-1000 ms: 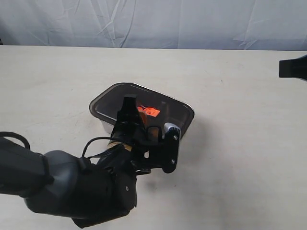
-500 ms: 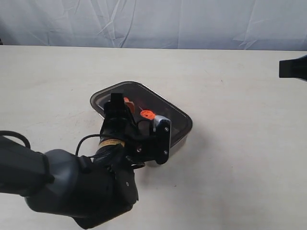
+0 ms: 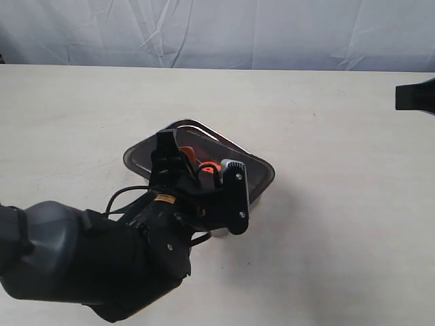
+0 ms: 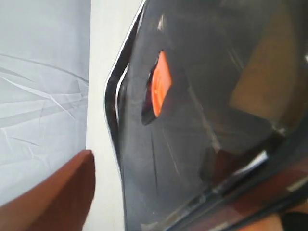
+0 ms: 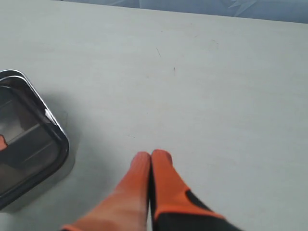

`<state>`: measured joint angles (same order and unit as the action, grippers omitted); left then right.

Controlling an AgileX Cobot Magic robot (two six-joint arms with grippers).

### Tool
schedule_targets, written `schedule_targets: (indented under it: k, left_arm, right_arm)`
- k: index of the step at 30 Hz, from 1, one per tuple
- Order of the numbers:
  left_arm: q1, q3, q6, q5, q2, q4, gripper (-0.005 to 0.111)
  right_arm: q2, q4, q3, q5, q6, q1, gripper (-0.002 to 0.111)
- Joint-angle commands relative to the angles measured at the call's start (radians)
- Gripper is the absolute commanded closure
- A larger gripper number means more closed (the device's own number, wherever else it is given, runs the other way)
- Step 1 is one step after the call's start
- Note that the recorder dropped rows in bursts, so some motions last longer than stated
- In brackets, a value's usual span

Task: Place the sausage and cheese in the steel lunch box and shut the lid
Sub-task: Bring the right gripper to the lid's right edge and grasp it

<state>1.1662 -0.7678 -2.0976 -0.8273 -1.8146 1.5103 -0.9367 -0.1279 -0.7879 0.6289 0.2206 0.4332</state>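
Note:
The dark translucent lid (image 3: 139,157) lies over the steel lunch box (image 3: 204,128), whose shiny rim shows along the far side. My left gripper (image 3: 197,164) hangs low over the lid's near part. In the left wrist view the lid (image 4: 192,144) fills the picture, with its orange valve (image 4: 161,89) and the box rim (image 4: 112,103). The left gripper (image 4: 168,202) is open: one finger stands clear of the lid's edge. A dull yellow-brown shape (image 4: 260,77) shows through the lid, perhaps the cheese. The sausage is hidden. My right gripper (image 5: 151,156) is shut and empty over bare table.
The pale table (image 3: 340,224) runs all round the box, with a wrinkled white backdrop (image 3: 217,30) behind it. The right arm's black end (image 3: 414,95) sits at the right edge. A corner of the lunch box (image 5: 29,144) shows in the right wrist view.
The lid still lies nearly flat on the box. The left arm shifted a little. The right arm has not moved.

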Motion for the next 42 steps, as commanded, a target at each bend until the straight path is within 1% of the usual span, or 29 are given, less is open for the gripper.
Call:
schedule_targets:
  k: [1, 4, 6, 9, 10, 11, 12, 13, 14, 15, 16, 17, 18, 19, 20, 21, 23, 25, 30, 35, 41, 42]
  left_arm:
    - [0.012, 0.009, -0.033, 0.067, 0.0, 0.049, 0.039]
    - [0.012, 0.011, -0.033, 0.064, 0.0, 0.049, 0.039]
    - [0.012, 0.016, -0.033, 0.064, 0.0, 0.047, 0.039]
    - [0.012, 0.015, -0.033, 0.064, 0.0, 0.047, 0.039]
    - [0.012, 0.016, -0.033, 0.067, 0.0, 0.044, 0.039]
    - [0.012, 0.016, -0.033, 0.067, 0.0, 0.044, 0.039]
    - [0.012, 0.016, -0.033, 0.069, 0.0, 0.045, 0.039]
    - [0.012, 0.016, -0.033, 0.069, 0.0, 0.045, 0.039]
    - [0.012, 0.016, -0.033, 0.076, 0.0, 0.045, 0.039]
    - [0.012, 0.016, -0.033, 0.078, 0.0, 0.045, 0.039]
    - [0.012, 0.016, -0.033, 0.08, 0.0, 0.042, 0.039]
    - [0.012, 0.016, -0.033, 0.078, 0.0, 0.041, 0.039]
    - [0.012, 0.016, -0.033, 0.066, 0.0, 0.041, 0.039]
    - [0.012, 0.016, -0.033, 0.058, 0.0, 0.041, 0.039]
    - [0.012, 0.016, -0.033, 0.053, 0.0, 0.041, 0.039]
    - [0.012, 0.016, -0.033, 0.049, 0.0, 0.041, 0.039]
    - [0.012, 0.016, -0.033, 0.047, 0.0, 0.047, 0.039]
    - [0.012, 0.016, -0.033, 0.047, 0.0, 0.062, 0.039]
    - [0.012, 0.016, -0.033, 0.01, 0.0, 0.096, 0.039]
    - [0.012, 0.016, -0.033, -0.039, 0.0, 0.1, 0.039]
    - [0.012, 0.016, -0.033, -0.043, 0.0, 0.106, 0.039]
    - [0.012, 0.016, -0.033, -0.048, 0.0, 0.106, 0.039]
  right_arm:
    - [0.002, -0.001, 0.005, -0.003, -0.006, -0.003, 0.108]
    - [0.002, 0.011, 0.005, 0.001, -0.006, -0.003, 0.108]
    - [0.002, 0.064, 0.009, 0.007, -0.013, -0.003, 0.108]
    - [0.002, 0.252, 0.064, -0.051, -0.133, -0.003, 0.109]
    - [-0.01, 0.424, 0.139, -0.125, -0.242, -0.003, 0.109]
    - [-0.02, 0.486, 0.171, -0.165, -0.273, -0.003, 0.109]
    - [-0.056, 0.641, 0.251, -0.264, -0.336, -0.003, 0.109]
    - [-0.073, 0.714, 0.284, -0.306, -0.377, -0.003, 0.109]
    - [-0.121, 0.916, 0.323, -0.381, -0.511, 0.013, 0.109]
    - [-0.146, 0.999, 0.325, -0.393, -0.578, 0.028, 0.109]
    - [-0.202, 1.195, 0.32, -0.398, -0.751, 0.068, 0.109]
    - [-0.227, 1.291, 0.314, -0.4, -0.823, 0.086, 0.109]
    - [-0.29, 1.463, 0.293, -0.423, -0.979, 0.126, 0.109]
    - [-0.349, 1.591, 0.266, -0.434, -1.1, 0.153, 0.109]
    - [-0.382, 1.647, 0.249, -0.428, -1.16, 0.163, 0.109]
    - [-0.447, 1.721, 0.215, -0.382, -1.246, 0.178, 0.109]
    - [-0.534, 1.803, 0.165, -0.307, -1.33, 0.185, 0.109]
    - [-0.586, 1.826, 0.142, -0.267, -1.357, 0.185, 0.109]
    - [-0.696, 1.849, 0.125, -0.238, -1.41, 0.185, 0.109]
    - [-0.704, 1.872, 0.125, -0.24, -1.479, 0.185, 0.109]
    - [-0.674, 1.872, 0.125, -0.142, -1.484, 0.183, 0.109]
    - [-0.657, 1.849, 0.125, -0.143, -1.482, 0.183, 0.109]
